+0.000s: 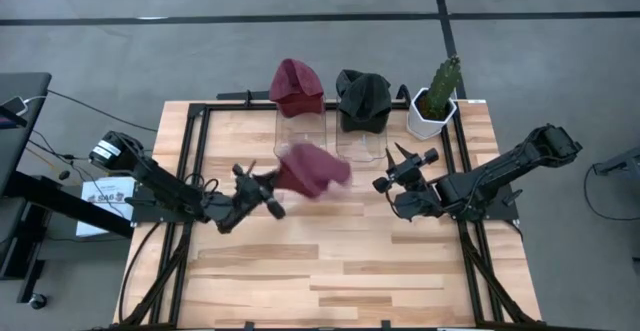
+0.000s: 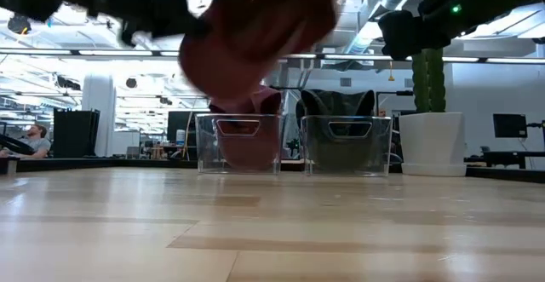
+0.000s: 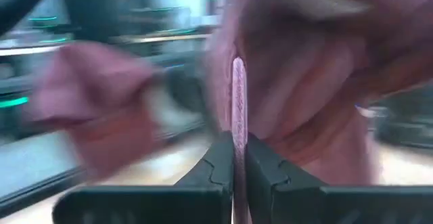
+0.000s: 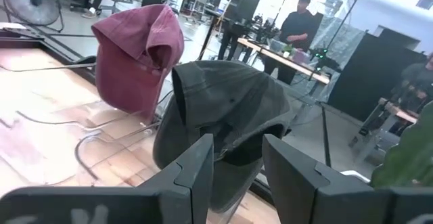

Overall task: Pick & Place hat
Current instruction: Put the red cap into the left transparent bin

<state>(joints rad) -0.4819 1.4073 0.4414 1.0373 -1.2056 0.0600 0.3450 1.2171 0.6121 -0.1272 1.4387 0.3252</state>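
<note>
Carrying a soft maroon fabric hat (image 1: 312, 168) above the light wooden table (image 1: 340, 271), the left gripper (image 1: 270, 185) is pinched tight on a fold of the cloth, its two dark fingers (image 3: 223, 163) pressed together with the hem squeezed between them in the left wrist view. The pick looks finished and the placing is what remains: the hat hangs clear of the tabletop, just in front of the clear plastic stand (image 1: 299, 131) that already bears another maroon hat (image 1: 296, 86), with a dark grey hat (image 1: 363, 99) on the neighbouring clear stand (image 1: 362, 139) and a green cactus in a white pot (image 1: 436, 101) beside that. The left arm reaches in high from the table's left edge, stretched toward the middle, wrist turned so the hat trails toward the stands. The right gripper (image 1: 400, 171) waits near the grey hat's stand, its fingers parted to a middling gap and holding nothing
</note>
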